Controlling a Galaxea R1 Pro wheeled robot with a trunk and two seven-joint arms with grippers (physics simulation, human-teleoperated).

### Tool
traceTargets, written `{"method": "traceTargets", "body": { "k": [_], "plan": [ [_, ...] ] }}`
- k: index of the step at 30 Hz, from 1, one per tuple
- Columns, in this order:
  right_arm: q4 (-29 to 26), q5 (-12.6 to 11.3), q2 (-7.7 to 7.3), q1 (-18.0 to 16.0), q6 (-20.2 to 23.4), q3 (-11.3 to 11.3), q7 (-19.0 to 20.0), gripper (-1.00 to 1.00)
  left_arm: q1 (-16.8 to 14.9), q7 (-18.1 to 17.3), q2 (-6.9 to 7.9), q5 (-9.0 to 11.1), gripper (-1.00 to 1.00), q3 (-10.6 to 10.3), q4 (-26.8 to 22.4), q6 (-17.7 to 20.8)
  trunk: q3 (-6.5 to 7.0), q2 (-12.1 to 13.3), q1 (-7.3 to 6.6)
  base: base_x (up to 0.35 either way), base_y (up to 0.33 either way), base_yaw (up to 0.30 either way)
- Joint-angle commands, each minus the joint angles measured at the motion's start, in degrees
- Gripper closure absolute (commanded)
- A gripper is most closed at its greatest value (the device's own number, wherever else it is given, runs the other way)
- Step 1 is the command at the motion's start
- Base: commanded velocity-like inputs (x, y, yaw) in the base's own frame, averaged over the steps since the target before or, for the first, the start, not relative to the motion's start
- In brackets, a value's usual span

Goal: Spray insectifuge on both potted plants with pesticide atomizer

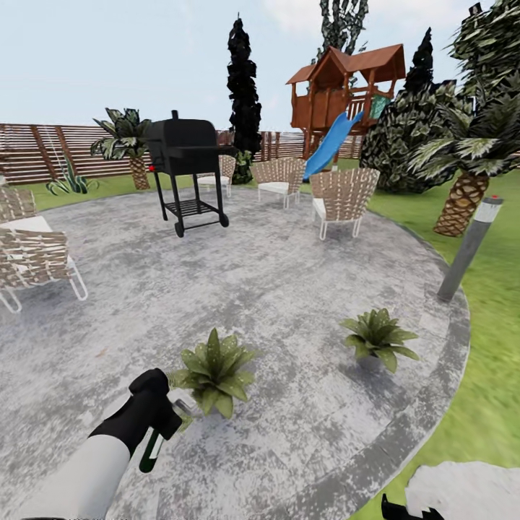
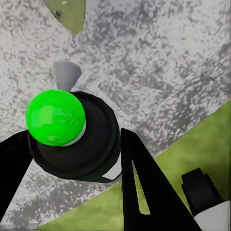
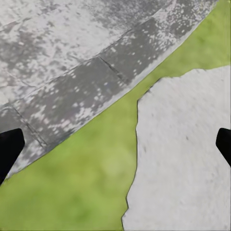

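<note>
Low in the head view's left, the left claw (image 1: 155, 419) grips the atomizer (image 1: 153, 449), its dark green body hanging below the black fingers. In the left wrist view the fingers (image 2: 144, 192) clamp the atomizer's black top (image 2: 82, 144), and a bright green ball (image 2: 55, 117) sits on that top. A pale cone (image 2: 66, 74) shows just past it, and a leaf tip (image 2: 67, 12) reaches in at the upper edge.

The near plant (image 1: 215, 372) sits just right of the left claw, lower centre of the head view, on the grey patio (image 1: 289, 289). The second plant (image 1: 378, 337) stands well apart to its right, nearer the patio's rim.

The right claw (image 1: 410, 510) shows as black tips at the bottom right edge of the head view. In the right wrist view its fingers (image 3: 8, 149) stand wide apart, released, over lawn (image 3: 86, 178), a stepping stone (image 3: 183, 159) and the patio's paved border.

Farther back are a black grill (image 1: 186, 170), wicker chairs (image 1: 343, 195), a slatted fence (image 1: 43, 152), a playhouse with a blue slide (image 1: 339, 94) and a grey post (image 1: 468, 249) at the right.
</note>
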Motion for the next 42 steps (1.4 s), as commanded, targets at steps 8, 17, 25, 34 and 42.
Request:
{"method": "traceTargets", "body": {
  "k": [8, 17, 25, 34, 42],
  "plan": [
    [0.02, -0.54, -0.01, -0.03, -0.17, 0.5, -0.1, -1.0, -0.07, -0.55, -0.5, 0.38, 1.0, 1.96, -0.15, 0.05, -0.06, -0.02, 0.0, 0.076, -0.003, 0.276],
    [-0.02, -0.54, 0.02, -0.03, -0.17, 0.51, -0.04, -1.0, -0.54, -0.49, -1.96, 2.8, 1.0, 1.11, 0.02, -0.18, -0.06, -0.02, 0.0, 0.0, 0.0, 0.192],
    [0.11, -0.54, -0.1, -0.03, -0.17, 0.5, 0.0, -1.0, -0.24, -0.4, -2.0, 2.7, 1.0, 0.97, 0.02, -0.16, -0.06, -0.02, 0.0, 0.141, -0.107, 0.003],
    [0.11, -0.54, -0.01, -0.03, -0.17, 0.5, -0.01, -1.0, -0.26, -0.4, -1.92, 2.64, 1.0, 0.87, 0.02, -0.08, -0.06, -0.02, 0.0, 0.029, -0.301, 0.013],
    [0.09, -0.54, 0.08, -0.03, -0.17, 0.51, -0.01, -1.0, -0.26, -0.4, -1.75, 2.61, 1.0, 0.82, 0.01, -0.03, -0.06, -0.02, 0.0, 0.208, -0.237, 0.178]
  ]
}}
